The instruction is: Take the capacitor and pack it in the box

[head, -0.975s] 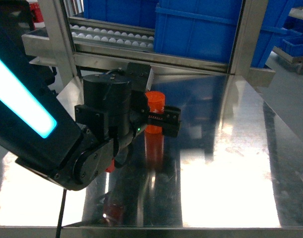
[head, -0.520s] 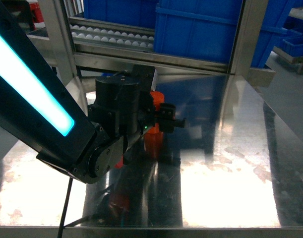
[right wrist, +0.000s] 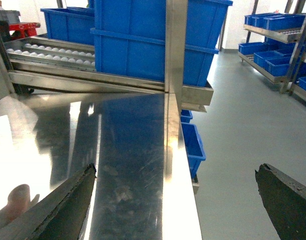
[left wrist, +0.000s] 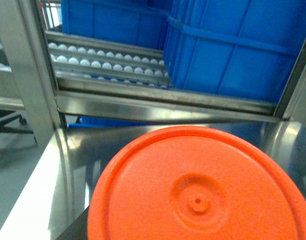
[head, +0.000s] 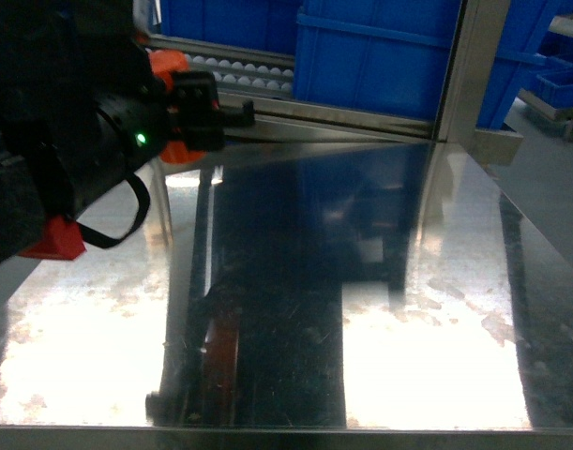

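Head view, upper left: your L gripper (head: 206,117) clamps orange capacitor (head: 173,103) above steel table (head: 380,309). R gripper (right wrist: 175,200) fingers spread wide, holding nothing.

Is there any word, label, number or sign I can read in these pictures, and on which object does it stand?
None can be read.
The orange capacitor shows only a moulded ring and a centre dot on its flat end, no letters.
The blue bins and the steel table carry no visible label.
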